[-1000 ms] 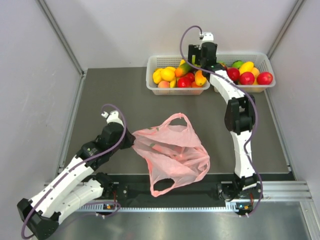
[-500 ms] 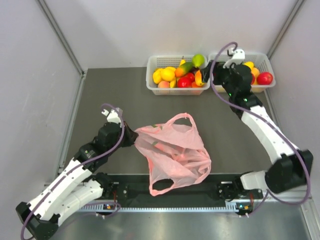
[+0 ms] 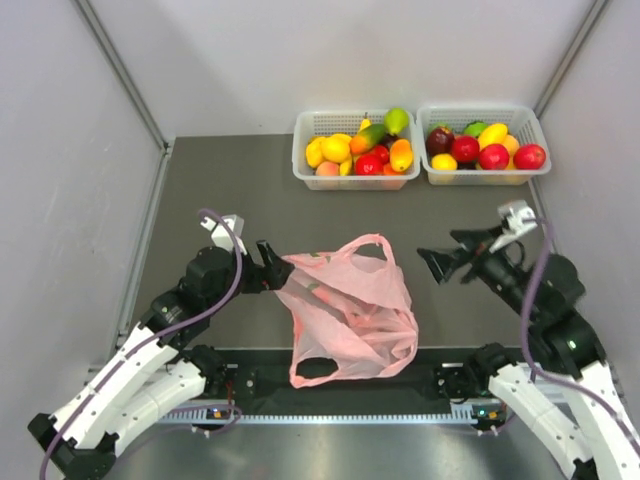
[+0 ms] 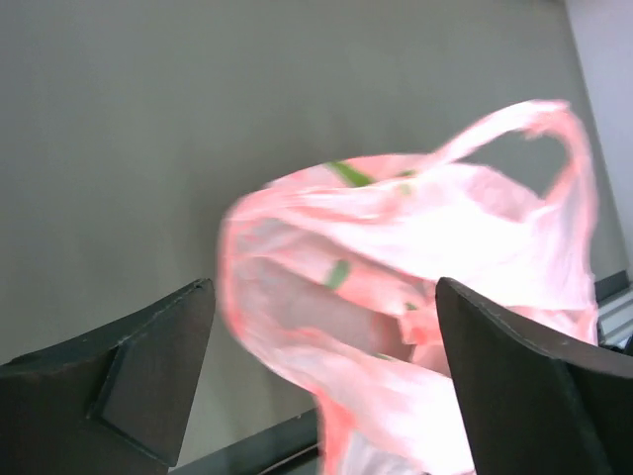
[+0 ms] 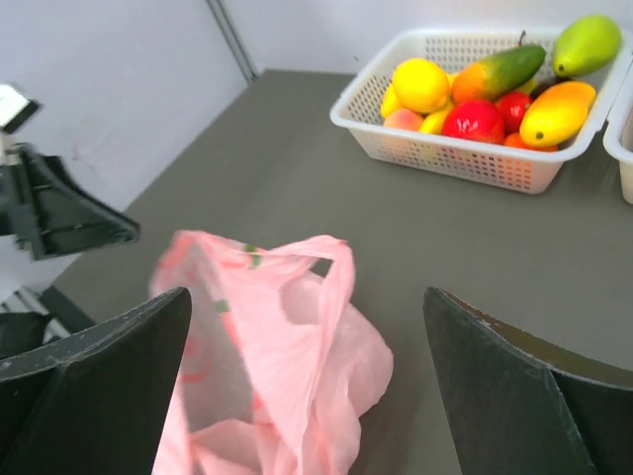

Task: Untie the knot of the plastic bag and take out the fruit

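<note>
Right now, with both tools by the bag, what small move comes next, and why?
Probably draw the right tool back away from the bag: both tools stand open, the left tool at the bag's left edge, and the handles look untied.

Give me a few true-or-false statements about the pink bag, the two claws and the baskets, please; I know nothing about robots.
1. The pink bag lies on the table between the left gripper and the right gripper. True.
2. Both grippers have their jaws open. True.
3. The right gripper is pinching the bag. False: it hangs apart from the bag, holding nothing.
4. The bag's two handle loops are knotted together. False: the far loop and the near loop lie apart.
5. Both white baskets are empty. False: the left basket and the right basket each hold fruit.
</note>
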`<state>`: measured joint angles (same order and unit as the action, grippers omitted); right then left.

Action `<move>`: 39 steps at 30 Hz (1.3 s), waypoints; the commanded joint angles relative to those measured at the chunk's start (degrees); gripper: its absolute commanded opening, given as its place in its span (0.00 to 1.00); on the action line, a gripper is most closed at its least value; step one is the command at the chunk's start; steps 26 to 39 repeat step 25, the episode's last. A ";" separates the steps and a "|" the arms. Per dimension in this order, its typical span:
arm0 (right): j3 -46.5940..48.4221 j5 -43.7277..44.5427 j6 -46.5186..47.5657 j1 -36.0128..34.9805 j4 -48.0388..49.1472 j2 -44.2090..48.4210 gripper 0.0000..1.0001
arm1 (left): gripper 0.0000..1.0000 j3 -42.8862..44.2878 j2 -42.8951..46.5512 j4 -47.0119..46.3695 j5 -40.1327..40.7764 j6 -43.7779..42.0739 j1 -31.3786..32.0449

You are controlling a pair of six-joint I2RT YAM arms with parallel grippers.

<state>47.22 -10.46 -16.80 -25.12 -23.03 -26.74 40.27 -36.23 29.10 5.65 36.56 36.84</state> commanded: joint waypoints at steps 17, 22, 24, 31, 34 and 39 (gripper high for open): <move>9.38 0.61 -1.66 -0.28 -23.91 18.13 0.99 | 0.99 7.19 3.88 -0.36 -2.57 -2.63 -0.28; 10.08 1.40 -2.36 -0.28 -23.47 16.90 1.00 | 0.99 8.50 5.20 -0.54 -3.71 -3.86 -0.19; 10.08 4.47 -2.19 -0.28 -24.78 15.50 0.99 | 0.99 8.86 5.64 -0.71 -3.54 -4.47 -0.19; 10.08 5.79 -2.36 -0.28 -25.05 15.06 1.00 | 0.99 9.12 6.08 -0.71 -3.37 -4.56 -0.19; 10.08 5.79 -2.36 -0.28 -25.05 15.06 1.00 | 0.99 9.12 6.08 -0.71 -3.37 -4.56 -0.19; 10.08 5.79 -2.36 -0.28 -25.05 15.06 1.00 | 0.99 9.12 6.08 -0.71 -3.37 -4.56 -0.19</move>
